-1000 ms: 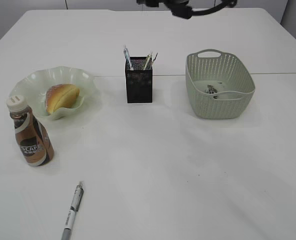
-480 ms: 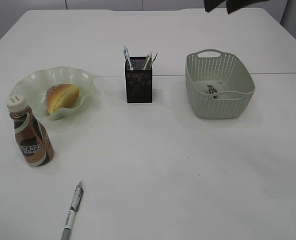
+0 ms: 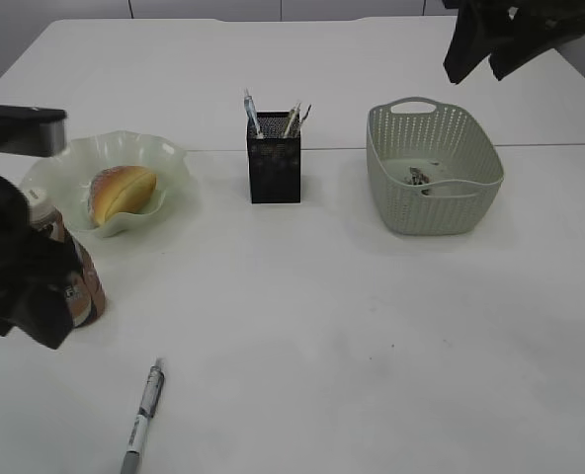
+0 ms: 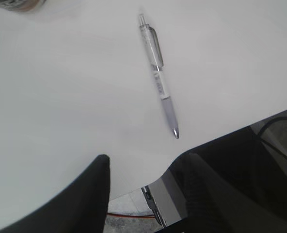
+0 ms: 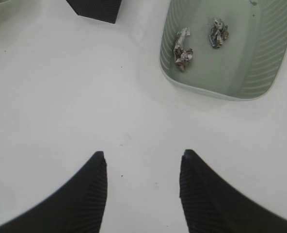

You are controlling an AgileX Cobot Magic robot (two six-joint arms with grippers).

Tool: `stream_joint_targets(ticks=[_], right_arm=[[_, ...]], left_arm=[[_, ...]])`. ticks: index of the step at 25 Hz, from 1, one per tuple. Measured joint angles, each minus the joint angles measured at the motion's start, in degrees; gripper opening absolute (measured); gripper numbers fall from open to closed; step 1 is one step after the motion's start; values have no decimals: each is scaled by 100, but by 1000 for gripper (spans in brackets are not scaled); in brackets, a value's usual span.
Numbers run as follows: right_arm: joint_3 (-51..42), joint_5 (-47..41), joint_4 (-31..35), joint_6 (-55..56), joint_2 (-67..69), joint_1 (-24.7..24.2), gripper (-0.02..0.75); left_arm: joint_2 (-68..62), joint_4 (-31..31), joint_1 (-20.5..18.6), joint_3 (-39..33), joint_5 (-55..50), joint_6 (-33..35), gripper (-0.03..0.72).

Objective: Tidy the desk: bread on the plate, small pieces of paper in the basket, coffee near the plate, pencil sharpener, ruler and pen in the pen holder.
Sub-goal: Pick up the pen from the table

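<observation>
A pen [image 3: 142, 420] lies on the desk [image 3: 352, 326] near its front edge. My left gripper [image 3: 31, 331] hangs open and empty above that edge, with the pen [image 4: 158, 73] ahead of its jaws [image 4: 147, 158]. The left arm partly hides the coffee [image 3: 85, 281], which stands beside the plate [image 3: 164, 148] holding the bread [image 3: 123, 193]. My right gripper [image 3: 478, 71] is open and empty, high in front of the basket [image 3: 431, 212]. Two small pieces of paper [image 5: 182, 48] lie in the basket [image 5: 260, 73]. The pen holder [image 3: 274, 168] holds several sticks; no ruler can be made out. The pencil sharpener is out of view.
Bare white desk shows under my right gripper [image 5: 143, 153], in front of the basket. A corner of the pen holder [image 5: 97, 8] shows at the top of the right wrist view. Past the desk's front edge, floor and a dark frame [image 4: 240, 165] show.
My left arm has come into the exterior view at the left, in front of the coffee. My right gripper has moved right and lower at the top of that view.
</observation>
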State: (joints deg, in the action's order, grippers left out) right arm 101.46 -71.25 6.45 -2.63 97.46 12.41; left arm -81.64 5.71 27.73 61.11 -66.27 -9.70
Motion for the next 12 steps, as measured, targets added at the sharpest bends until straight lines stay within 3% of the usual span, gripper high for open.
stream_joint_targets(ticks=[6,12], right_arm=[[0,-4,-72,111,0,-9,364],[0,-14,-80,151,0,-9,364]], left_arm=[[-1193,21,200,227,612,-812,320],[-1940,571,200,240,937,-976,310]])
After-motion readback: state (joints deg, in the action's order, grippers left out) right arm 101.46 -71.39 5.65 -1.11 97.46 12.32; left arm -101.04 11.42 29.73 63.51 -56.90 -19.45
